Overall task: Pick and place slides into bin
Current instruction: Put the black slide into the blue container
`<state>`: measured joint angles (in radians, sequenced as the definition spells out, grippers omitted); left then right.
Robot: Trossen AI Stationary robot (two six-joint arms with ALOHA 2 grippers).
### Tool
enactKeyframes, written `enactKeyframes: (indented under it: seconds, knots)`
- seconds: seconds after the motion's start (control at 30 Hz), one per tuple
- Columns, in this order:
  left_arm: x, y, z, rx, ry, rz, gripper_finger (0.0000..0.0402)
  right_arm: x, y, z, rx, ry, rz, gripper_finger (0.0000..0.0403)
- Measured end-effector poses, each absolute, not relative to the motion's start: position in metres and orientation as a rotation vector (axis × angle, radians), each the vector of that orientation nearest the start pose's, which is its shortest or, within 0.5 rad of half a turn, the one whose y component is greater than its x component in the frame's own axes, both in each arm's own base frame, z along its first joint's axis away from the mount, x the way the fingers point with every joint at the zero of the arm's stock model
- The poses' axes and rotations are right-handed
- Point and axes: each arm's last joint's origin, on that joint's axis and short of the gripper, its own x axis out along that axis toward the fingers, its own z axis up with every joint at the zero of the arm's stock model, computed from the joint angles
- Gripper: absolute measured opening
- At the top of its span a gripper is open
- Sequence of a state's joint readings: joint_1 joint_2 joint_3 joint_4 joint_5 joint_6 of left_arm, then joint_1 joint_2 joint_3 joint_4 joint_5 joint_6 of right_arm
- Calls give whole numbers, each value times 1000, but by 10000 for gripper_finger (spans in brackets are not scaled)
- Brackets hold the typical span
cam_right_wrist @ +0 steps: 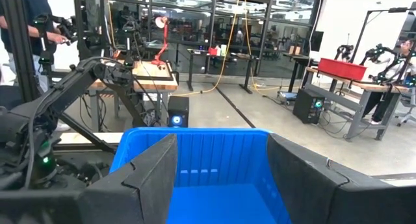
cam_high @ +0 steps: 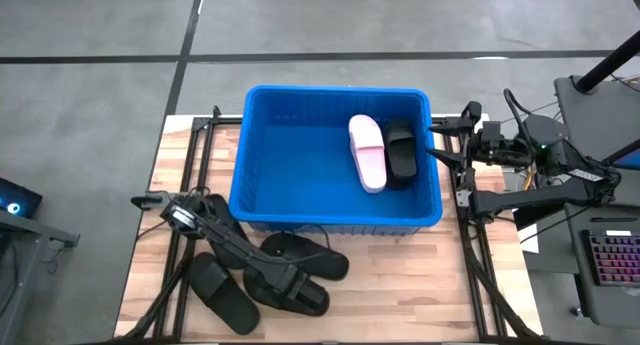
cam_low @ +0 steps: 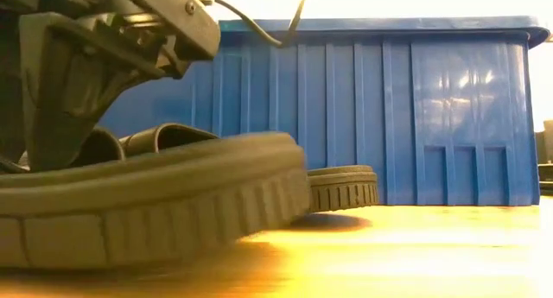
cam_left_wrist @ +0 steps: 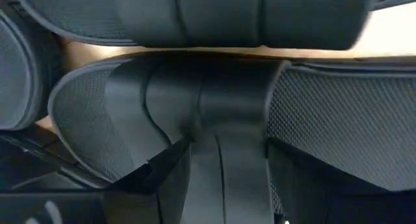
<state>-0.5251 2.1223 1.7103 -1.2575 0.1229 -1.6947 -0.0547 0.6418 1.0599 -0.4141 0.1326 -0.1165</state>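
Slides in two groups: pink slide [cam_high: 367, 153] and black slide [cam_high: 401, 149] side by side inside blue bin [cam_high: 262, 155], toward its right end, touching or nearly so; four black slides on wooden table [cam_high: 410, 285] in front of bin, one lying apart at front left [cam_high: 222, 292], another against bin's front wall [cam_high: 312, 253], a third [cam_high: 300, 293] under left gripper [cam_high: 283, 282], a fourth at bin's front-left corner. Hard to separate in the high view, since dark arm and dark slides overlap; exact count in that cluster uncertain. Left gripper low over the cluster, fingers parted around the strap of a black slide [cam_left_wrist: 214, 113] as the left wrist view shows, one fingertip [cam_left_wrist: 162, 169] against the strap; firm grip or mere contact not clear, fingers themselves mostly cut off at the frame edge. Low view filled by a ribbed black sole [cam_low: 147, 203] up close, second sole [cam_low: 344, 187] behind it, ribbed blue bin wall [cam_low: 415, 117] beyond; contents of bin hidden from here, left arm's body only partly in frame. Right gripper [cam_high: 437, 145] held off the bin's right rim, fingers [cam_right_wrist: 140, 178] spread wide and empty, bin interior [cam_right_wrist: 208, 178] between them in the right wrist view, slides inside hidden. Beyond the table, workshop benches, a red tray [cam_right_wrist: 341, 68] and partly cut-off people [cam_right_wrist: 32, 29] at the edges.
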Motion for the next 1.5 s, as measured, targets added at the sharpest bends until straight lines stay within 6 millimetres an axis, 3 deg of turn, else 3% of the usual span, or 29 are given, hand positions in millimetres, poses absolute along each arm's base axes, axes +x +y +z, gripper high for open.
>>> enactKeyframes:
  seconds: [0.23,0.53,0.67,0.87,1.2,1.5]
  knots:
    - [342,-202,187,-902,1533,950,186,104,-10,416,-131,8,-187,226]
    - [342,-203,222,-951,1476,811,187,104,-10,416,-131,8,-188,226]
    - [330,-201,245,-940,1454,784,187,104,-10,416,-131,8,-188,226]
    - [304,-200,261,-867,1431,879,187,104,-10,416,-131,8,-187,226]
    - [284,-201,245,-1010,1296,878,187,104,-10,416,-131,9,-187,226]
    - [239,-188,246,-1193,1182,844,186,104,-10,416,-132,10,-187,226]
